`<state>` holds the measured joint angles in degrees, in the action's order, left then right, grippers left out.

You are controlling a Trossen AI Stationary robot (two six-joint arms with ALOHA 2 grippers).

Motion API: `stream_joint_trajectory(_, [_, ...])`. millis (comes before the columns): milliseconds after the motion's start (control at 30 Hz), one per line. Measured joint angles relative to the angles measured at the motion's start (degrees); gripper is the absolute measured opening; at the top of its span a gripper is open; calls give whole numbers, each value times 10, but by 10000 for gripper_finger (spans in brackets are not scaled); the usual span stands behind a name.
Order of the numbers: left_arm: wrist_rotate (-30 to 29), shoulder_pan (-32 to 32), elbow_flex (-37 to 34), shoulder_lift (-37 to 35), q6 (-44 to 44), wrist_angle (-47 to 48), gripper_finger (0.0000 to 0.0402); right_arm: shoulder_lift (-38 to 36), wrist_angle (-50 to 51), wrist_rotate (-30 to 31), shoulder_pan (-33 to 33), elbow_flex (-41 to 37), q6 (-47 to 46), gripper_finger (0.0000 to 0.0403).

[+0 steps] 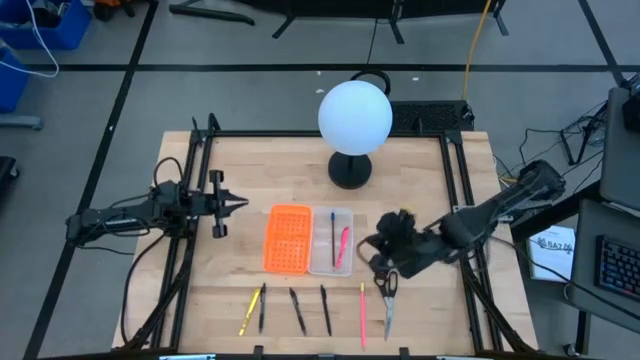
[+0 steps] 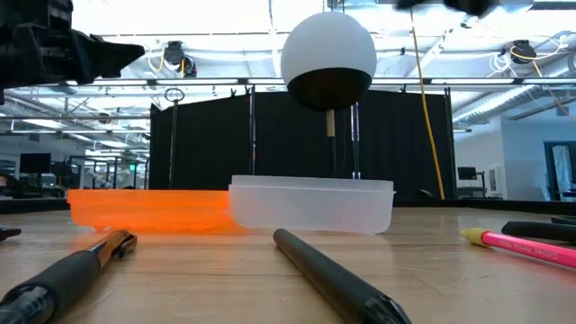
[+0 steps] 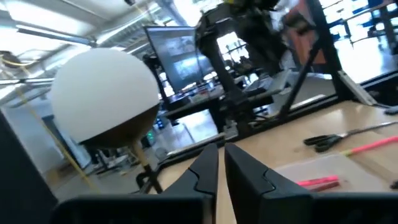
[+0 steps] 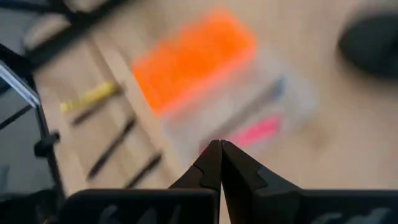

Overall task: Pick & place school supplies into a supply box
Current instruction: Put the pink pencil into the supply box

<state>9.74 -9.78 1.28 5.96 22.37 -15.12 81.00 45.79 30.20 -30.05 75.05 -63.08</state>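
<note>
Two pens (image 1: 338,240) lie in the box (image 1: 321,266); right gripper (image 1: 377,254) beside it, fingers together, empty; left gripper (image 1: 238,203) likewise pinched.

Black curtain (image 2: 216,144) behind table, bright ceiling lights (image 2: 180,18), monitor (image 3: 177,53)

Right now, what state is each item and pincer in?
Box: holds pink pen and blue pen.
Scissors: on table, closed.
Pink pencil: on table.
Left pincer: shut, empty.
Right pincer: shut, empty, beside box.
</note>
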Motion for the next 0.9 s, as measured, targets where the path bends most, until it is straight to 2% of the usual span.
stream_joint_trajectory(133, [-7,0,0,0,4,-27,45,63,74,-113,-1,0,-200,0])
stream_joint_trajectory(233, [-8,0,0,0,4,-36,46,111,89,-184,0,-1,-279,0])
stream_joint_trajectory(333, [-8,0,0,0,5,-51,46,149,69,-227,6,-1,-289,0])
stream_joint_trajectory(467, [-8,0,0,0,4,-38,46,187,11,-245,17,-1,-278,10])
stream_joint_trajectory(700, [-8,0,0,0,4,-34,47,219,-67,-304,30,-1,-272,73])
stream_joint_trajectory(900, [-8,0,0,0,0,-32,47,220,-66,-301,33,-1,-289,121])
